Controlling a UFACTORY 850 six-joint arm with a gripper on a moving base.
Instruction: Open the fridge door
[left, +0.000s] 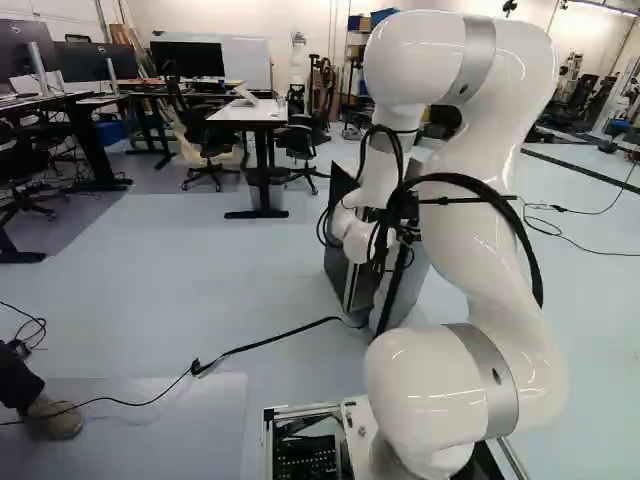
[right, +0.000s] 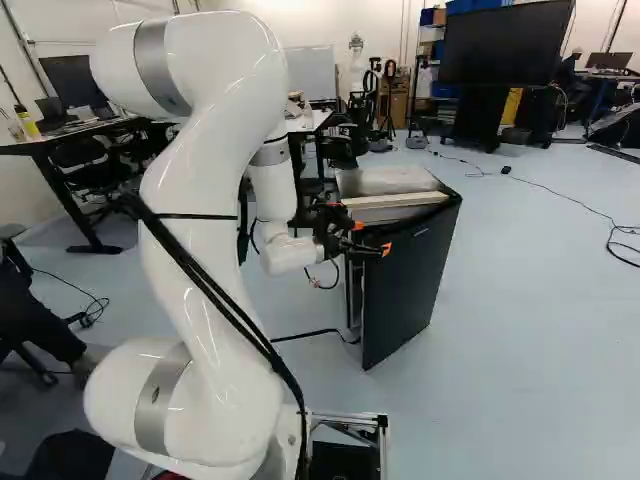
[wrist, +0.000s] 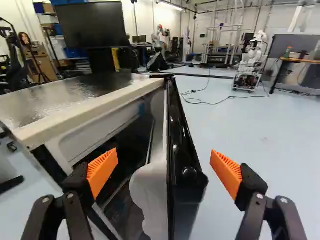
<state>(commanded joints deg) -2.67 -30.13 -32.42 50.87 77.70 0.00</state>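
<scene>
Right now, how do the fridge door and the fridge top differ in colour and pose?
The fridge door is glossy black, while the fridge top has a pale front rim. The door stands upright, swung partly open; the top lies flat. The door's edge is between the open fingers of the gripper, whereas the top lies ahead of them. Both are shiny.

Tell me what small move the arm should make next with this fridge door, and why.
I'd probably close the gripper on the door: its fingers stand open on either side of the door's edge, and the door is already ajar from the fridge body, so a grip could help swing it wider.
</scene>
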